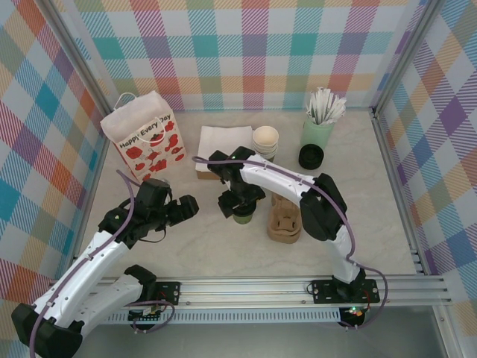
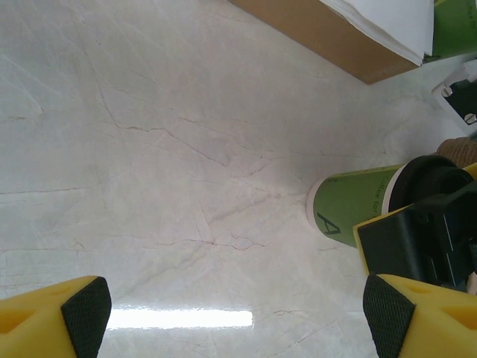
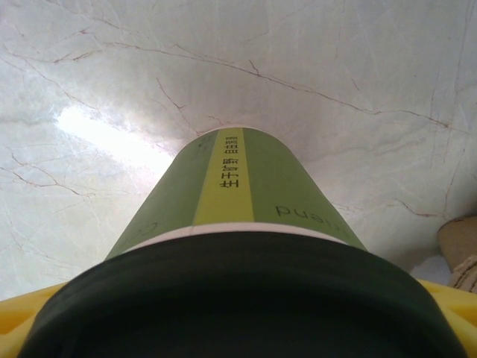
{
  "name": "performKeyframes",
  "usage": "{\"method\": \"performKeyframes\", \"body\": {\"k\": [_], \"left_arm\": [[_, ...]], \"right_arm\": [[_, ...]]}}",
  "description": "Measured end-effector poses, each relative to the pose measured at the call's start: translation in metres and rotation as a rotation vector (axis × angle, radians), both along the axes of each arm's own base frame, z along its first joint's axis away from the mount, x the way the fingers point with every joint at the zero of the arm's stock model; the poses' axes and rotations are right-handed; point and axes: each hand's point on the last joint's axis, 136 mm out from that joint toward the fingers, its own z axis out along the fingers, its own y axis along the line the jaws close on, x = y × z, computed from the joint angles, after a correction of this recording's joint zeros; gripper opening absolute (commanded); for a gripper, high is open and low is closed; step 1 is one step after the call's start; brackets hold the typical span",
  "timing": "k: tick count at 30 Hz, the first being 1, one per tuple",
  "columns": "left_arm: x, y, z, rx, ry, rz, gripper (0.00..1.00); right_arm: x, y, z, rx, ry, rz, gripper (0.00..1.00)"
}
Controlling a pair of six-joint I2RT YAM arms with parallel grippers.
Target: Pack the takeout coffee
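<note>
The takeout coffee (image 1: 242, 217) stands with its lid on at the table's centre. My right gripper (image 1: 240, 200) straddles the lid; I cannot tell if the jaws press it. I would close gently, then lift straight toward the cardboard carrier (image 1: 285, 222) at 3 o'clock. My left gripper (image 2: 237, 309) is wide apart and empty.

Bare table (image 1: 201, 242) left of takeout coffee (image 2: 350, 205)

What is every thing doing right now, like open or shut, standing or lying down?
Coffee cup: upright on the table, black lid on.
Right pincer: around the cup's lid; grip unclear.
Left pincer: open, empty.
Gift bag: standing, top open.
Spare lid: lying loose on the table.
Cup carrier: lying flat.
</note>
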Motion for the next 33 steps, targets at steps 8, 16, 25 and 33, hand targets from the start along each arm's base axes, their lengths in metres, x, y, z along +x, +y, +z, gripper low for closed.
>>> {"method": "performKeyframes", "body": {"k": [8,16,25,33], "left_arm": [[0.0,0.0,0.0,0.0,0.0,0.001,0.9],[0.0,0.0,0.0,0.0,0.0,0.001,0.9],[0.001,0.0,0.001,-0.004,-0.004,0.003,0.9],[0.005,-0.002,0.001,-0.008,-0.011,0.003,0.9]], "right_arm": [[-0.001,-0.002,0.002,0.0,-0.001,-0.001,0.83],[-0.008,-0.011,0.031,0.025,-0.02,-0.007,0.8],[-0.004,-0.054,0.099,0.112,-0.064,-0.112,0.79],[0.028,-0.136,0.156,0.186,-0.158,-0.328,0.78]]}}
